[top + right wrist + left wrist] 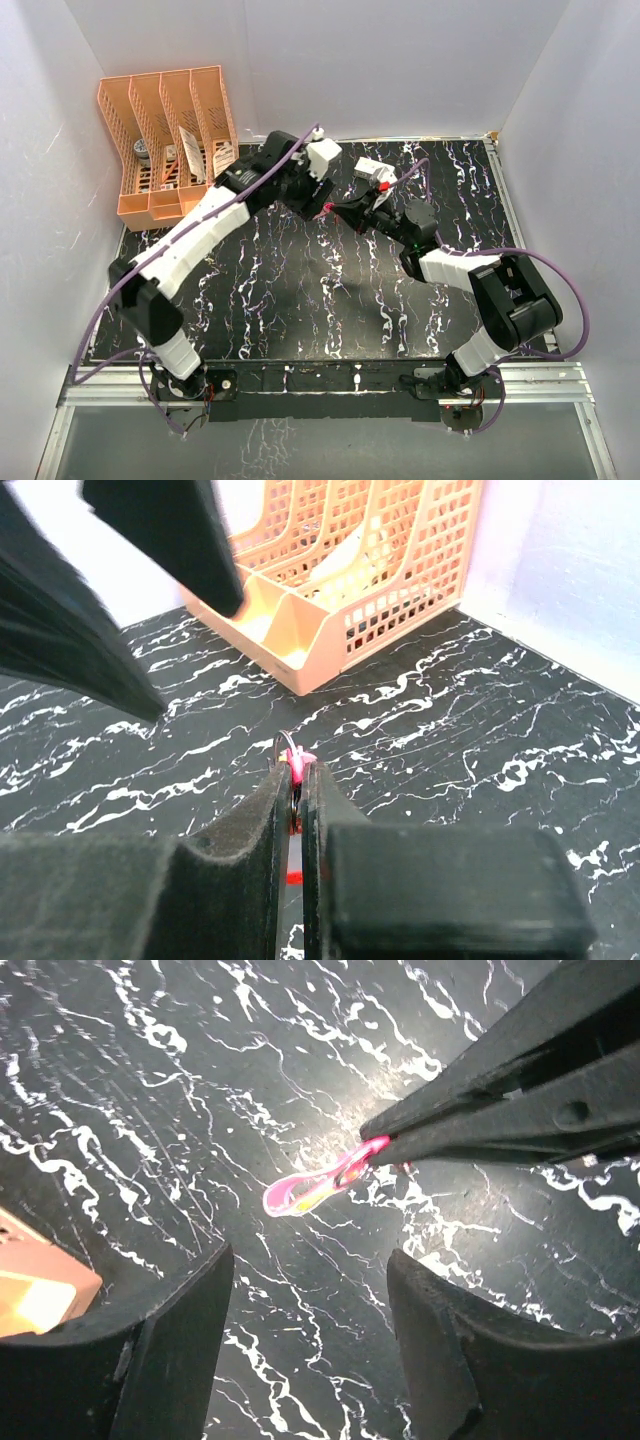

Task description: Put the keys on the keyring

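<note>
A black table (300, 300) veined in white stands between plain white walls (400, 60), with an orange file rack (170, 140) in its far left corner. Right of the rack, both arms reach in and meet tip to tip. The right gripper (295, 780) is pinched on the pink tag of the keyring (310, 1188), and the left gripper (310, 1260) faces it with fingers spread; a red speck (293, 877) between the right fingers is too blurred to name.

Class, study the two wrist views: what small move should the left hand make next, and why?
Probably draw the left hand back a little, clear of the pink tag. Its jaws stand open around nothing, while the right hand is shut on the tag's far end, so the keyring looks securely held. Backing off would free the left for its next pick.
</note>
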{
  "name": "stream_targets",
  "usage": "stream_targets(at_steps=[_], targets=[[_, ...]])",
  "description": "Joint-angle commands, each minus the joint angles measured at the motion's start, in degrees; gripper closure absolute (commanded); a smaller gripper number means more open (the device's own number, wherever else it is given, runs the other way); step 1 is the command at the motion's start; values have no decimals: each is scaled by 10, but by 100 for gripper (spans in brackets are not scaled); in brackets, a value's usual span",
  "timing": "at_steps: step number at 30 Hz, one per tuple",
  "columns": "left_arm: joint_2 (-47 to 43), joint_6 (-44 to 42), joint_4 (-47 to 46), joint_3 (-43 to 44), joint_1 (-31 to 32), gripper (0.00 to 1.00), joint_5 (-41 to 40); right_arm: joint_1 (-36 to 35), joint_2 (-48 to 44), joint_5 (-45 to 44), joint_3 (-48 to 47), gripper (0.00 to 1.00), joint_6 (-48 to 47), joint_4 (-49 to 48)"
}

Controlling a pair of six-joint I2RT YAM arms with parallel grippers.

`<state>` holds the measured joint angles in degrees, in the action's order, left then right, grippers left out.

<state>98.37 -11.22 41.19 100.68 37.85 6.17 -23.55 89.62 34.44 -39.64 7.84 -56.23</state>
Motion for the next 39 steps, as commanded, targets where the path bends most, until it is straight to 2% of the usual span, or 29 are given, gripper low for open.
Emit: stream_targets(at_steps=[1,5,10,17,26,39], targets=[[-135,53,-190,-117,2,36,-53,1,-11,-67,12,100,51,-77],[-227,98,-360,-264,-1,30,-40,2,-12,-108,25,100,106,-115],[-263,178,-519,-379,-5,30,11,2,-17,-129,34,100,180,-172],[-267,280,-713,-470,-20,33,73,2,-38,-143,46,100,237,-201],[-242,389,-844,-500,-69,38,161,2,-47,-138,51,100,267,-218],[-179,510,-916,-495,-81,52,223,2,-52,-167,47,100,308,-215]])
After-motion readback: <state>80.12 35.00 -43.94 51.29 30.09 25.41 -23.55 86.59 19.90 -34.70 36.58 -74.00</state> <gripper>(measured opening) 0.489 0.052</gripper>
